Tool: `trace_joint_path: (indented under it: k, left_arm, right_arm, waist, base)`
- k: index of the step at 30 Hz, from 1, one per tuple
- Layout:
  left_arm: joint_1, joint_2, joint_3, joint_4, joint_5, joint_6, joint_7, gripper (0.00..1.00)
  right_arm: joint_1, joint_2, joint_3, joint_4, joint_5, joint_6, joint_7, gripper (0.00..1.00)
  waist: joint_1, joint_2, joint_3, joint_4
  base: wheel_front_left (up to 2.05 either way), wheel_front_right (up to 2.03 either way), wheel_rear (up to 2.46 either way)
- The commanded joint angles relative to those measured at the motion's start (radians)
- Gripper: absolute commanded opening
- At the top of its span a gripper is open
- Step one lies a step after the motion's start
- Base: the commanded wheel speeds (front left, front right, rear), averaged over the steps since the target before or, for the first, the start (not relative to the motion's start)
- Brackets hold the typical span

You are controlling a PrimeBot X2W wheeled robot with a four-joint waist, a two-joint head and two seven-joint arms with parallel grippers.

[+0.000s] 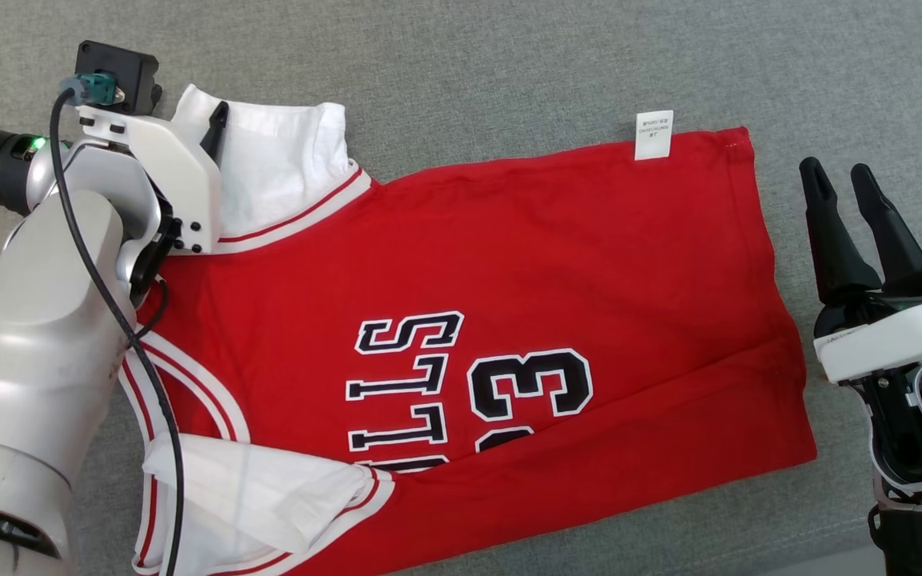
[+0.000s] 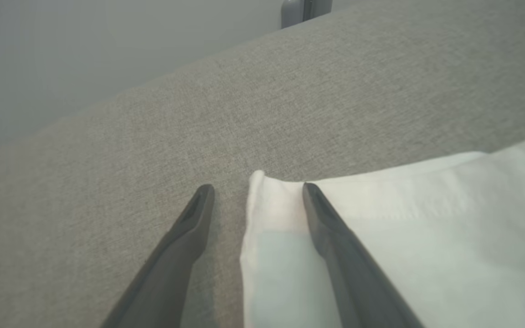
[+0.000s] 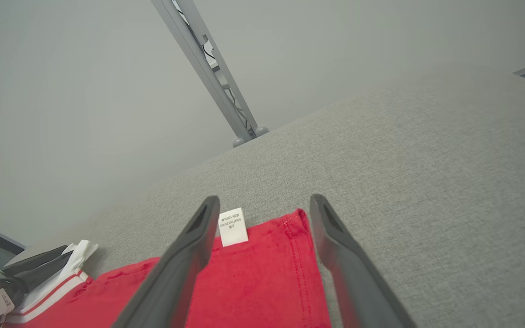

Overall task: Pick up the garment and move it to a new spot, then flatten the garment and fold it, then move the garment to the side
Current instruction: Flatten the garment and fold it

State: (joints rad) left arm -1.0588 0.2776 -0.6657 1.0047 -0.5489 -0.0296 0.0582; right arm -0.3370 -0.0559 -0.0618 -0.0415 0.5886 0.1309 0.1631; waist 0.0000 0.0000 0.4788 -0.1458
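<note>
**Both grippers gaping, jersey spread on the grey cloth**

Over to the left gripper (image 2: 258, 187) first: spread as wide as can be, clamped on nothing. Straddling the corner of a white sleeve (image 2: 426, 237), one finger lying over the white fabric, the other over bare grey cloth (image 2: 290, 114) just beside the hem. Hard to tell whether pressing down or hanging just above. From the head camera, a glimpse of that left gripper (image 1: 213, 128) at the upper left, poking out over the same white sleeve (image 1: 285, 160) at the far shoulder.

Now to the right gripper (image 1: 837, 168): also wide open, empty, parked off the hem end of the jersey (image 1: 509, 264), near it but apart, fingers pointing up the picture. Through the wrist camera, a look along the right gripper (image 3: 265, 200) at the far hem corner of the jersey (image 3: 262, 278) and a small white label (image 3: 233, 226) sticking out past the edge.

As for the jersey itself: laid sideways across the middle, red with black-and-white lettering and numbers, white trim with red stripes at the armholes. Second sleeve (image 1: 253, 488) rumpled and folded over the near shoulder, lower left. That label (image 1: 654, 134) jutting from the far edge, toward the right.

Underneath, grey cloth (image 1: 509, 64) in every direction. Beyond the far edge of the grey cloth (image 3: 426, 182) in the right wrist view, a pale plain wall and a slanting metal post (image 3: 208, 68).
</note>
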Motion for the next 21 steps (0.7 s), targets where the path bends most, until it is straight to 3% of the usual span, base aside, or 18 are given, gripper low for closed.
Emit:
trace_joint_path:
  k: [1, 2, 12, 21]
  left_arm:
    - [-0.019, 0.0, 0.0, 0.026, -0.006, -0.01, -0.002, 0.45]
    - [-0.02, -0.004, -0.001, 0.035, -0.009, -0.014, -0.006, 0.0]
    - [-0.002, -0.027, 0.009, 0.048, -0.041, -0.059, -0.114, 0.0]
    - [0.101, -0.029, 0.001, -0.075, -0.057, -0.079, -0.255, 0.0]
  right_arm:
    - [-0.003, 0.0, -0.007, 0.006, -0.008, 0.0, -0.008, 1.0]
    - [-0.003, 0.0, -0.011, 0.008, -0.011, 0.0, -0.008, 1.0]
    - [-0.025, -0.018, -0.073, 0.046, 0.011, 0.0, 0.036, 1.0]
    - [-0.108, -0.086, -0.108, 0.208, 0.029, 0.0, 0.102, 1.0]
  waist:
    - [0.0, 0.0, 0.001, -0.001]
    - [0.0, 0.0, 0.001, -0.001]
    - [0.0, 0.0, -0.016, 0.055]
    - [0.0, 0.0, -0.049, 0.141]
  base:
    - [0.0, 0.0, 0.0]
    - [0.0, 0.0, 0.0]
    - [0.0, 0.0, 0.0]
    - [0.0, 0.0, 0.0]
